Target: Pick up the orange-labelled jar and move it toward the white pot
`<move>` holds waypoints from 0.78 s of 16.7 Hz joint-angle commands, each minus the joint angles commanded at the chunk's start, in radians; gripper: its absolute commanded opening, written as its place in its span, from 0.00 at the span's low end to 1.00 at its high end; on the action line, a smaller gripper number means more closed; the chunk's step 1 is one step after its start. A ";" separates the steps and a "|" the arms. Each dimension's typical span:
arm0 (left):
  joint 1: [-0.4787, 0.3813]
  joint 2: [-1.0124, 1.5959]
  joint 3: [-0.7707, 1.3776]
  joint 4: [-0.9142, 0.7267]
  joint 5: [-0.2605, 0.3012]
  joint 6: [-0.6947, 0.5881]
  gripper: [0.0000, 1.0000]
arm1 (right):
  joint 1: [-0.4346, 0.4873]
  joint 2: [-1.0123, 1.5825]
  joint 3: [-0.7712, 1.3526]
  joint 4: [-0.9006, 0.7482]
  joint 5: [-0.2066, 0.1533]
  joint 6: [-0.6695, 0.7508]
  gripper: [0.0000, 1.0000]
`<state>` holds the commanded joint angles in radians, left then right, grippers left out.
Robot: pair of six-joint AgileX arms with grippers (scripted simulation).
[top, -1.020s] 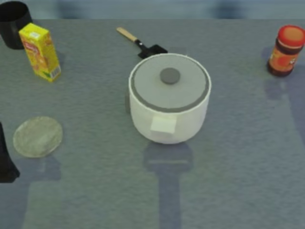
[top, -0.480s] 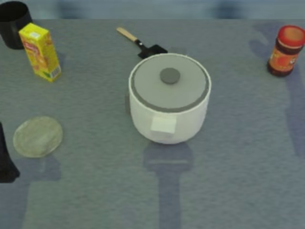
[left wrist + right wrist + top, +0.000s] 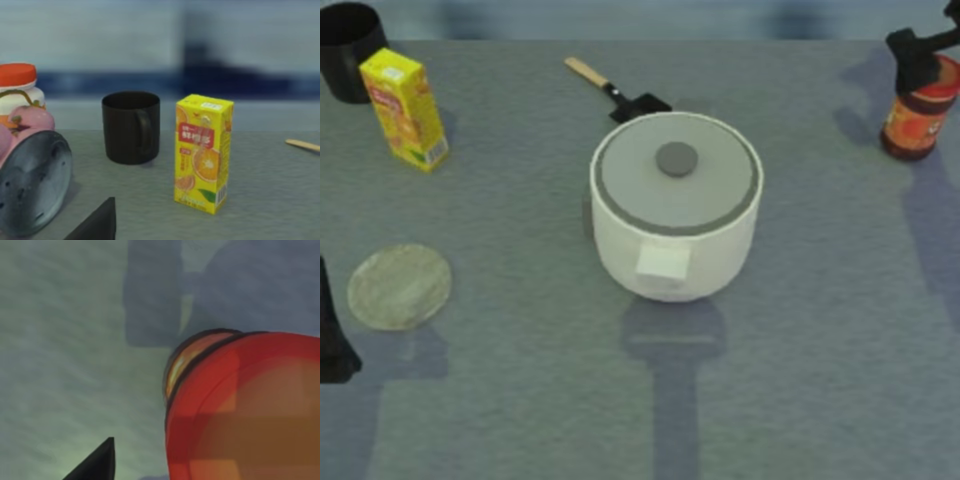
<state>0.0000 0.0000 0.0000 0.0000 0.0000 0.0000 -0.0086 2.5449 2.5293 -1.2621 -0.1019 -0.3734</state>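
Grey table [image 3: 520, 400], right pincer [image 3: 918, 48] seemingly over orange-labelled jar [image 3: 916, 122]

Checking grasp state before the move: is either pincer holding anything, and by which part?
Nothing is visibly held. The right pincer is over the lid of the orange-labelled jar, which stands on the table; a closed grip cannot be told. The left arm sits parked at the left edge.

The large white cylindrical pot with a grey lid [image 3: 675, 205] stands at the centre of the top view, with the wooden-handled black spatula [image 3: 616, 90] lying just behind it toward the upper edge. In the upper left corner the black cup [image 3: 348, 48] sits just behind the yellow juice carton [image 3: 404, 108], and the round grey flat disc [image 3: 399, 286] lies at the middle left. In the upper right corner, well apart from the pot, stands the small dark brown jar with a red-orange lid and orange label [image 3: 918, 110], with the right gripper [image 3: 920, 45] over its top; the left arm [image 3: 334, 335] sits at the left edge beside the disc.
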 joint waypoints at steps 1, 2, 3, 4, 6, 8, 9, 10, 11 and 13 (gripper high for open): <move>0.000 0.000 0.000 0.000 0.000 0.000 1.00 | 0.001 0.010 0.005 -0.006 -0.001 -0.002 1.00; 0.000 0.000 0.000 0.000 0.000 0.000 1.00 | 0.001 0.010 0.005 -0.006 -0.001 -0.002 1.00; 0.000 0.000 0.000 0.000 0.000 0.000 1.00 | 0.001 0.010 0.005 -0.006 -0.001 -0.002 1.00; 0.000 0.000 0.000 0.000 0.000 0.000 1.00 | 0.001 0.010 0.005 -0.006 -0.001 -0.002 1.00; 0.000 0.000 0.000 0.000 0.000 0.000 1.00 | -0.005 0.013 0.002 -0.004 0.000 -0.001 1.00; 0.000 0.000 0.000 0.000 0.000 0.000 1.00 | -0.001 0.019 -0.005 0.011 0.000 -0.002 1.00; 0.000 0.000 0.000 0.000 0.000 0.000 1.00 | 0.002 0.026 -0.013 0.029 0.000 -0.001 1.00; 0.000 0.000 0.000 0.000 0.000 0.000 1.00 | 0.004 0.035 -0.025 0.050 0.000 0.001 1.00; 0.000 0.000 0.000 0.000 0.000 0.000 1.00 | 0.006 0.046 -0.037 0.073 0.001 0.003 1.00; 0.000 0.000 0.000 0.000 0.000 0.000 1.00 | 0.010 0.064 -0.059 0.113 0.003 0.007 1.00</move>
<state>0.0000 0.0000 0.0000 0.0000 0.0000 0.0000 0.0016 2.6085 2.4705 -1.1493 -0.0994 -0.3662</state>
